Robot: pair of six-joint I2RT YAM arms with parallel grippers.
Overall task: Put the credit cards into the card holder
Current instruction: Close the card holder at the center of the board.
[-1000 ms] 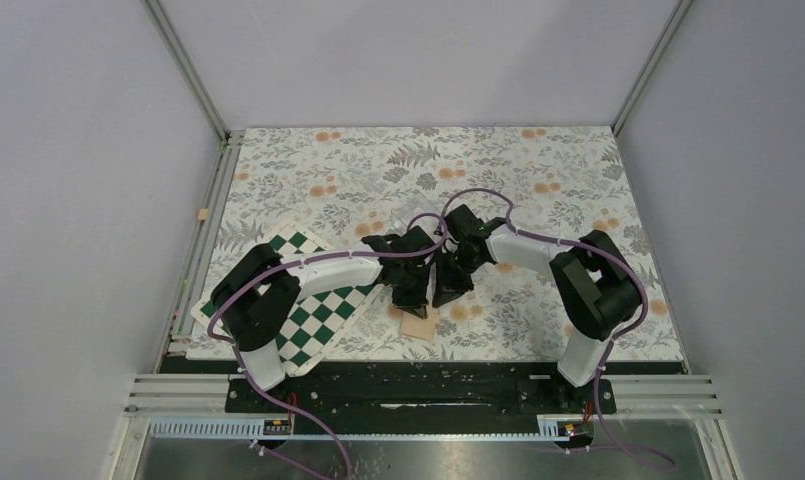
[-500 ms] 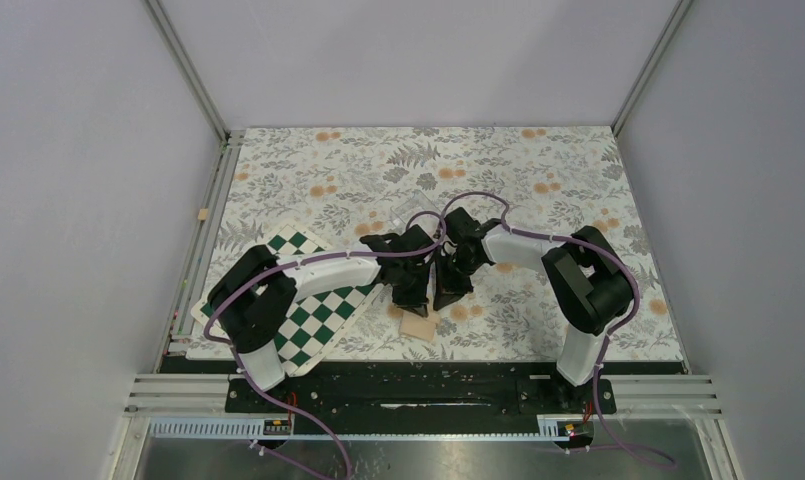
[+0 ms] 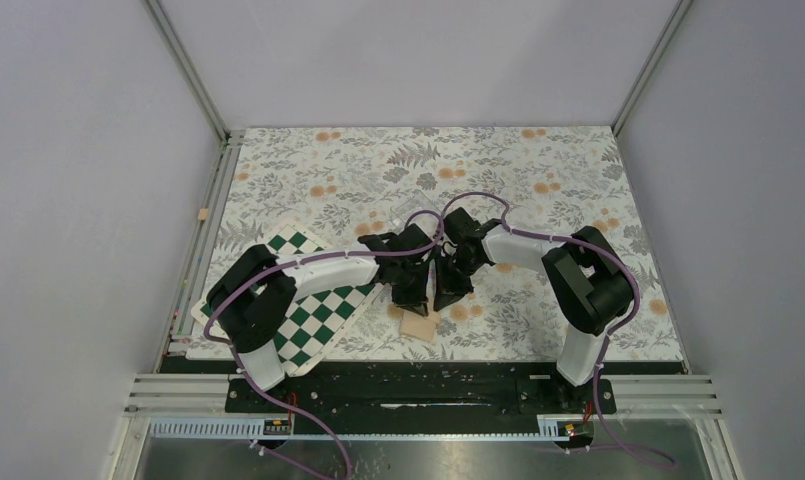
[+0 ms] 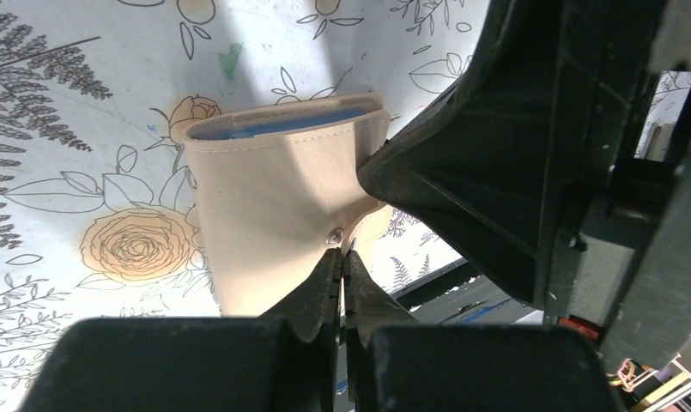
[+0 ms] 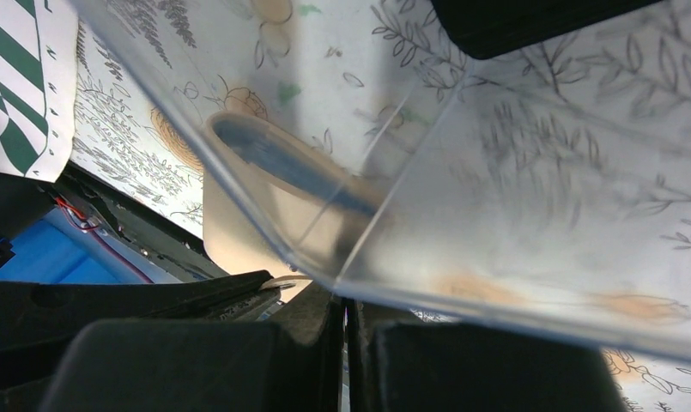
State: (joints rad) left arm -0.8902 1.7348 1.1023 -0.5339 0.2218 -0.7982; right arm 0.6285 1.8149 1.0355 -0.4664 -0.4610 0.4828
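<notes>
Card holder (image 4: pixel 273 197): tan, lying on the floral table cover (image 3: pixel 538 180) directly ahead of the left gripper (image 4: pixel 342 257). Its mouth faces away from the fingers and gapes slightly, showing light blue lining.

The left wrist view shows the left fingers pressed together with their tips at the small clasp stud. Soft shadows run across the tan face. Whether the tab is pinched cannot be told.

In the same view, the right gripper's black body touches the holder's edge to the right of the left fingertips.

The right wrist view alone shows the right gripper (image 5: pixel 346 313) with its fingers closed together. A clear plastic box (image 5: pixel 496 197) wall lies across them, and whether it is clamped cannot be told. Through it the holder's mouth shows a dark strip, which may be card or lining.

The overhead view alone shows the chequered board (image 3: pixel 323 310) under the left forearm, left of both tools.
</notes>
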